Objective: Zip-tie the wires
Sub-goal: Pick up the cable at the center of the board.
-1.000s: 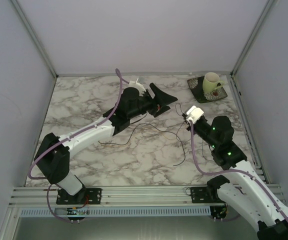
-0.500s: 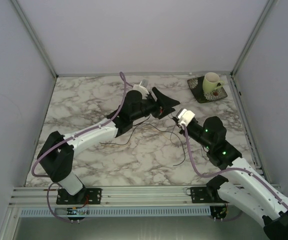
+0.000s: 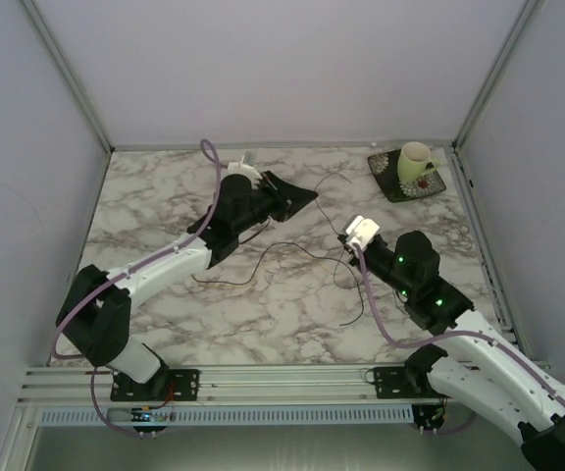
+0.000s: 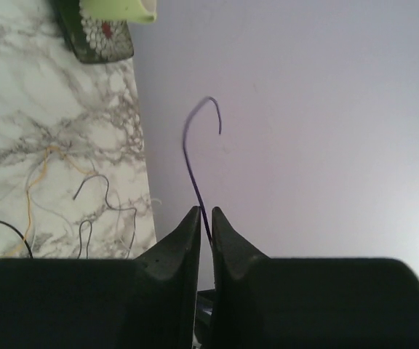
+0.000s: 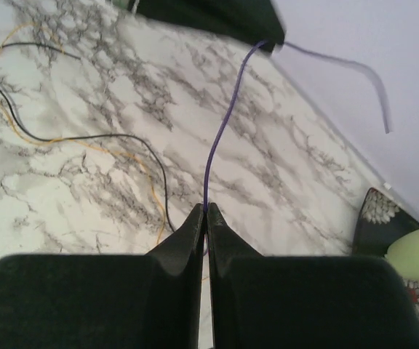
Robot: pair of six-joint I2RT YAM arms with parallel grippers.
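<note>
Marble point(image 5: 86, 182); right tool point(image 5: 204, 212) tight on wire point(image 5: 224, 131)

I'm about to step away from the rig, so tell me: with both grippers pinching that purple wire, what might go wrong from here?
1. The purple wire spans between the left gripper and the right gripper, both shut on it; if the arms pull apart, it may slip out or snap.
2. The black wire and yellow wire lie loose on the table, ungathered, so they may get left out or dragged.
</note>
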